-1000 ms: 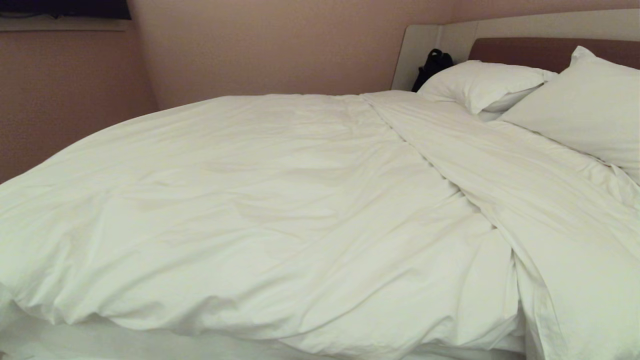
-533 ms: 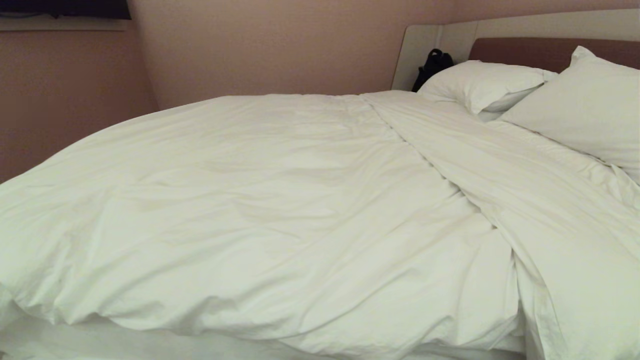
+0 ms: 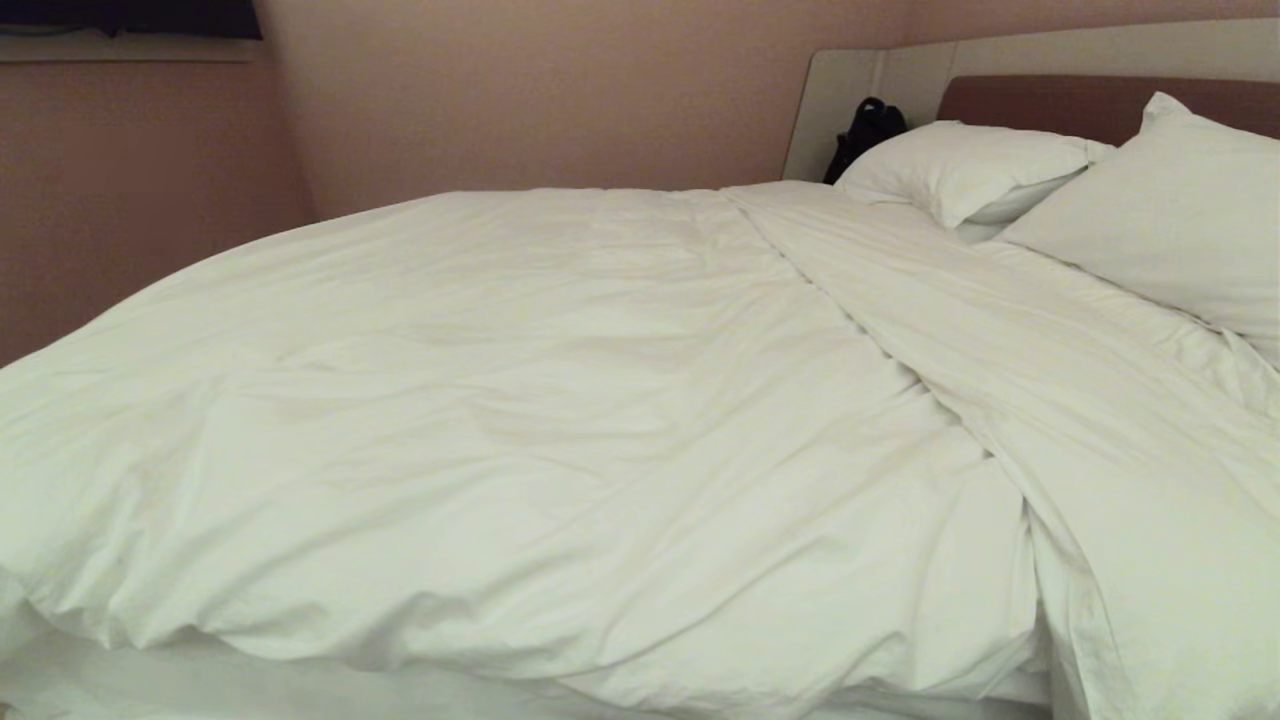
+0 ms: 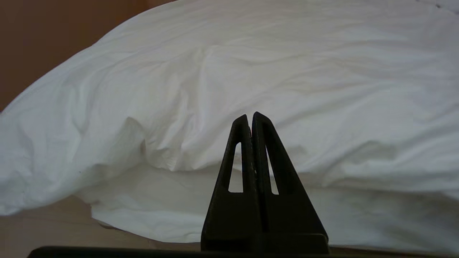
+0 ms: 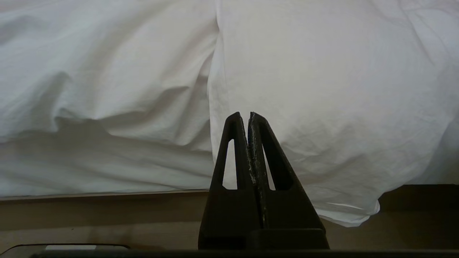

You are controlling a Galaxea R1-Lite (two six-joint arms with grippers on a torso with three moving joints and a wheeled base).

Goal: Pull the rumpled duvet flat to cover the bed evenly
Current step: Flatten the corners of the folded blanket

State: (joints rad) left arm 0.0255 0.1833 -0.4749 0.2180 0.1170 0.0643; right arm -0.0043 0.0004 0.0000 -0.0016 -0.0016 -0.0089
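The duvet (image 3: 520, 430) lies across nearly the whole bed (image 3: 840, 105), a thick white quilt with soft creases and shallow dips. On the left it rounds down over the far edge; along the near side its hem bunches up and stops short, showing a strip of the fitted sheet (image 3: 150, 685) beneath. Towards the right a long fold line runs diagonally from the head end down to the near edge, where one layer overlaps another. Further right, two white pillows (image 3: 1150, 210) lean against the brown headboard panel (image 3: 1050, 100), with a dark bag (image 3: 865, 130) tucked in the corner beside them.

The walls are plain pinkish beige, with a dark shape high in the left corner.

The left gripper (image 4: 250, 116) points at the bunched hem, fingers pressed together and holding nothing. The right gripper (image 5: 244, 115) faces the overhanging cloth above the bed's base, fingers likewise closed and empty.
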